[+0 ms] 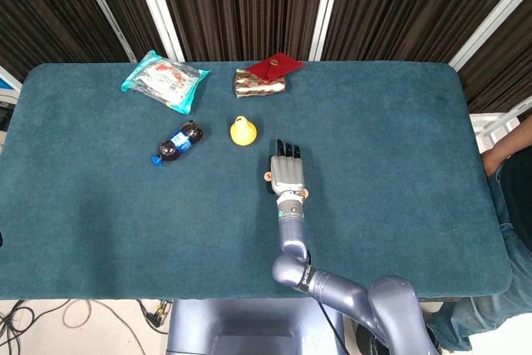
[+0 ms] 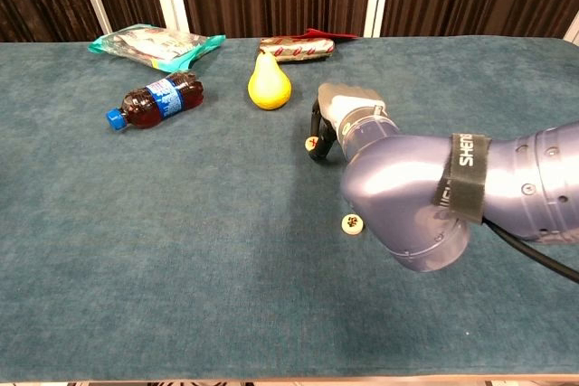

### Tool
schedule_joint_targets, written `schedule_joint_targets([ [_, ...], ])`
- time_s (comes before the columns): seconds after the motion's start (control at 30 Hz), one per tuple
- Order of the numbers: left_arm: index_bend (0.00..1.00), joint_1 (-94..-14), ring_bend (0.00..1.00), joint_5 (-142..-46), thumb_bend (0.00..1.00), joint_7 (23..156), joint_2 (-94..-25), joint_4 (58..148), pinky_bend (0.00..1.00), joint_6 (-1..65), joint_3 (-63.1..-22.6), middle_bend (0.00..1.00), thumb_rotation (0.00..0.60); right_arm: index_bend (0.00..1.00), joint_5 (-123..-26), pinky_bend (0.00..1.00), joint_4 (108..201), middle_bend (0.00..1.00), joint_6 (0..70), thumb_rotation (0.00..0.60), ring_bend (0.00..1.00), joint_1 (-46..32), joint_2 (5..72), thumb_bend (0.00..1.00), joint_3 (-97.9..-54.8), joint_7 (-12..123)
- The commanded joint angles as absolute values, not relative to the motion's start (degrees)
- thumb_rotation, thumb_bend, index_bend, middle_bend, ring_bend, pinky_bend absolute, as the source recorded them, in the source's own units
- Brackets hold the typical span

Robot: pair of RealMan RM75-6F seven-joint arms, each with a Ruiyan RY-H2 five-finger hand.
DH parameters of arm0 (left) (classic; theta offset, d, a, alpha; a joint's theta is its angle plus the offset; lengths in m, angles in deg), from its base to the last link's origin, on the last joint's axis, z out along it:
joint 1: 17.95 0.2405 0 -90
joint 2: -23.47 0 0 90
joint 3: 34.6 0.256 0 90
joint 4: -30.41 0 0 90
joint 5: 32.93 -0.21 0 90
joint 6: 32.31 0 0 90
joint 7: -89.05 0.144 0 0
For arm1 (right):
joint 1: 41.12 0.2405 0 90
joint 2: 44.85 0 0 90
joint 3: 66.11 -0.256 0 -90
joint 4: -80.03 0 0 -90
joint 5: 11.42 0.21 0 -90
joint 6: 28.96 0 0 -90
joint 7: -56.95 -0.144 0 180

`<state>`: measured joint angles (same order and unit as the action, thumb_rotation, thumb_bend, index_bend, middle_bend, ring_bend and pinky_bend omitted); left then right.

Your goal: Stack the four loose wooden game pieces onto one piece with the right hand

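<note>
My right hand (image 1: 287, 170) hovers palm down over the middle of the table, fingers stretched away from me. One small round wooden game piece (image 1: 268, 176) lies at the hand's left edge. In the chest view this piece (image 2: 310, 143) sits on the cloth right beside the downward-pointing dark fingers (image 2: 317, 136) of the right hand (image 2: 348, 106); I cannot tell whether they touch it. A second piece (image 2: 351, 222) lies nearer me, by the forearm, and another shows beside the wrist (image 1: 304, 194) from above. Other pieces are hidden. The left hand is out of sight.
A yellow pear (image 1: 242, 130) stands just beyond the hand to the left. A small cola bottle (image 1: 176, 144) lies further left. A teal snack bag (image 1: 165, 80) and a red-and-brown packet (image 1: 264, 76) lie at the back edge of the blue table (image 1: 399, 139).
</note>
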<state>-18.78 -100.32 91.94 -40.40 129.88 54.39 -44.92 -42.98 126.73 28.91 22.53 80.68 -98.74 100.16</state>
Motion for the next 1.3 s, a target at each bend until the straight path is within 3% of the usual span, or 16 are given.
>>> schedule_joint_targets([
  [0.03,0.06,-18.78,0.0,-100.24,0.63,91.87,-40.39,129.87,0.0,54.32,-44.94,0.0,0.6,0.53,-44.46,0.0,129.33,0.0,30.19,0.6,0.0,21.83,79.25,0.4,-98.31,99.99],
  [0.63,0.06,-18.66,0.0,-100.11,0.63,92.32,-40.51,130.14,0.0,54.62,-44.9,0.0,0.6,0.54,-45.42,0.0,164.13,0.0,40.42,0.6,0.0,9.17,59.81,0.4,-89.68,107.82],
  [0.87,0.06,-18.62,0.0,-100.09,0.63,92.44,-40.55,130.13,0.0,54.76,-44.91,0.0,0.6,0.54,-45.46,0.0,165.09,0.0,41.3,0.6,0.0,7.07,58.81,0.4,-86.7,106.51],
  [1.3,0.06,-18.69,0.0,-100.06,0.63,92.66,-40.61,130.04,0.0,54.65,-44.88,0.0,0.6,0.54,-45.51,0.0,162.56,0.0,40.08,0.6,0.0,5.99,58.92,0.4,-85.34,103.44],
])
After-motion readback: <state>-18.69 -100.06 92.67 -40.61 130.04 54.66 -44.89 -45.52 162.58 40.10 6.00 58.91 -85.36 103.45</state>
